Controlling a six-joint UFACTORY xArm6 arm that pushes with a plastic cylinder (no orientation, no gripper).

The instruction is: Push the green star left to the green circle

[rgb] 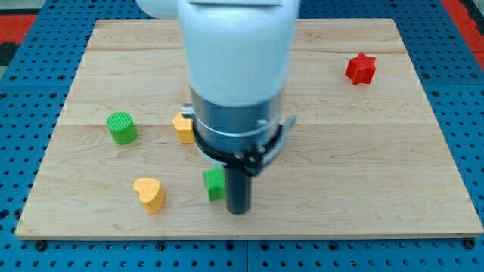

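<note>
At the view's left, the green circle [121, 127] is standing on the wooden board [363, 166]. Moving right, a yellow heart [150, 193] is lying nearer the view's bottom, and a yellow block [182, 126], half hidden by my arm, is sitting above it. The green star [215, 183] is sitting well right of the circle, partly covered. My tip [238, 210] is pressing against its right side; being a plain rod, it is clasping nothing. A red star [361, 69] is resting far right.
</note>
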